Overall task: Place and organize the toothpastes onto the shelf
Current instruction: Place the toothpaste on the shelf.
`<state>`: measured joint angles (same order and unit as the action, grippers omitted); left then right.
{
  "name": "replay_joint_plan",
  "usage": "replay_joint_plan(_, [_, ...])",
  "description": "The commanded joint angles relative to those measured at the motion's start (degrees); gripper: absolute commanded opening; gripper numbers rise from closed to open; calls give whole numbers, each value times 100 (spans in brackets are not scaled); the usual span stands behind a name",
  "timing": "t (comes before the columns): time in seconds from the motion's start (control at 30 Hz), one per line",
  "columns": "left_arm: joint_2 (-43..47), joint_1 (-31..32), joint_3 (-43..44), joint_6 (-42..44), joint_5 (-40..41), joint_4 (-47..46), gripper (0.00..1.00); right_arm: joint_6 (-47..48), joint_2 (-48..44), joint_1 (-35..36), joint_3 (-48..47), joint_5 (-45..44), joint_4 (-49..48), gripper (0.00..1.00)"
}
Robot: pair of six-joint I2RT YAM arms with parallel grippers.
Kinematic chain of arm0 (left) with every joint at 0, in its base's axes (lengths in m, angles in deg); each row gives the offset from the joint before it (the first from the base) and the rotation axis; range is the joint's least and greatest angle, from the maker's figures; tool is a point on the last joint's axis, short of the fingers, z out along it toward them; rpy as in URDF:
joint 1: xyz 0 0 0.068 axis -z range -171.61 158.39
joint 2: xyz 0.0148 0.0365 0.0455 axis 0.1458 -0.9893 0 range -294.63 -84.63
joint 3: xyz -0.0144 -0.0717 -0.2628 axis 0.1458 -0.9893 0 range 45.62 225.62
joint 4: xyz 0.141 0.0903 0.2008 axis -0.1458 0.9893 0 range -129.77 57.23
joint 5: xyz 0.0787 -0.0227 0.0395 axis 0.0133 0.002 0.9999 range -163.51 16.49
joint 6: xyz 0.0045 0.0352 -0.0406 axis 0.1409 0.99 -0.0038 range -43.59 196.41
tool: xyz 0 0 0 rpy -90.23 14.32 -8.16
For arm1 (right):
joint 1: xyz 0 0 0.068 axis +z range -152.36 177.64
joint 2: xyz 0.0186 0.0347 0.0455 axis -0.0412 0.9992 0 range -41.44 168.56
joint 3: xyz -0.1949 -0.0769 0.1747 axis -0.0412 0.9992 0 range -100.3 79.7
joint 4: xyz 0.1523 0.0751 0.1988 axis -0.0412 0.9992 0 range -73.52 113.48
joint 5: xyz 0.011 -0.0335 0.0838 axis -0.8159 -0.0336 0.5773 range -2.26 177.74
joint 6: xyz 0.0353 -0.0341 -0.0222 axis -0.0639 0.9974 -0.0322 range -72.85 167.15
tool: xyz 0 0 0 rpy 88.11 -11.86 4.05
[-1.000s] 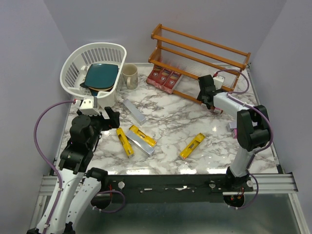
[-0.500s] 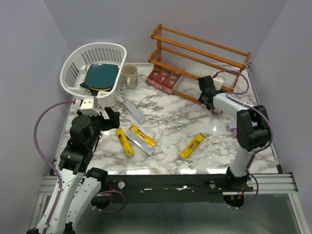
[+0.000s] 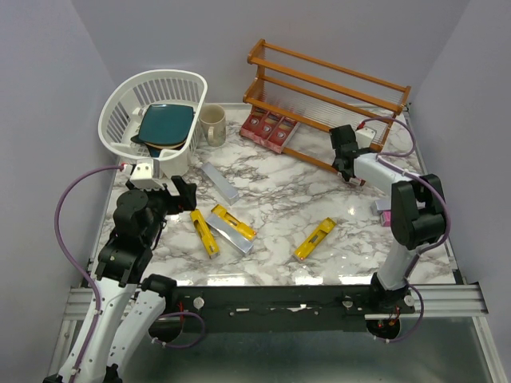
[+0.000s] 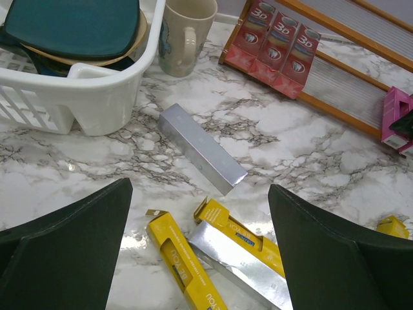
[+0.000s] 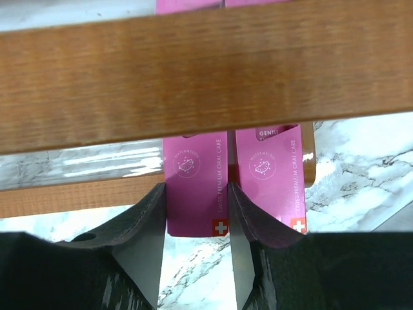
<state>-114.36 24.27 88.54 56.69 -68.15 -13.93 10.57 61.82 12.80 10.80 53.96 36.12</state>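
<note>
The right gripper [image 5: 197,203] has a shelf carton [image 5: 197,174] between its fingers, touched on both sides and lying on the bottom tier of the shelf [image 5: 206,77]. A rail crosses above it. A neighbour carton [image 5: 274,171] lies just to its right, side by side with it.

Straight ahead of the left gripper [image 4: 199,187], a lone carton [image 4: 201,145] lies on the table [image 4: 310,135]. Beyond it to the left stands the basket [image 4: 97,97] with plates [image 4: 71,26] in it. The mug [image 4: 184,32] stands just beside the basket's right wall. Ahead to the right, a row of three cartons [image 4: 277,48] sits side by side on the shelf's bottom tier. Between the fingers, nearer than the lone carton, a pair of cartons [image 4: 239,258] lies touching, with a single carton [image 4: 184,274] just to their left. An outer carton [image 4: 392,226] lies past the right finger.
</note>
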Motion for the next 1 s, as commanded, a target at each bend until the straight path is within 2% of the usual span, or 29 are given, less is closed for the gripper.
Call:
replay_joint_plan(0.0, [73, 29, -55, 30, -44, -53, 99, -332, -131, -83, -9, -463, 409, 44])
replay_joint_plan(0.07, [82, 29, -55, 30, -53, -62, 99, -446, -210, -92, 52, -515, 418, 44])
replay_joint_plan(0.3, [82, 38, -55, 30, -62, -62, 99, -333, -473, -101, 123, -481, 401, 60])
replay_joint_plan(0.4, [91, 29, -55, 39, -36, -53, 99, -245, -649, -101, 140, -437, 348, 63])
replay_joint_plan(0.6, [73, 29, -46, 39, -44, -53, 99, 1, -939, 13, 246, -86, 93, 63])
replay_joint_plan(0.73, [73, 29, -55, 39, -27, -53, 99, 344, -1028, 154, 413, 485, -573, 61])
replay_joint_plan(0.8, [73, 29, -55, 39, -27, -53, 99, 502, -949, 215, 404, 783, -768, 59])
replay_joint_plan(0.97, [56, 29, -46, 30, -9, -53, 99, 599, -502, 312, 211, 855, -1076, 56])
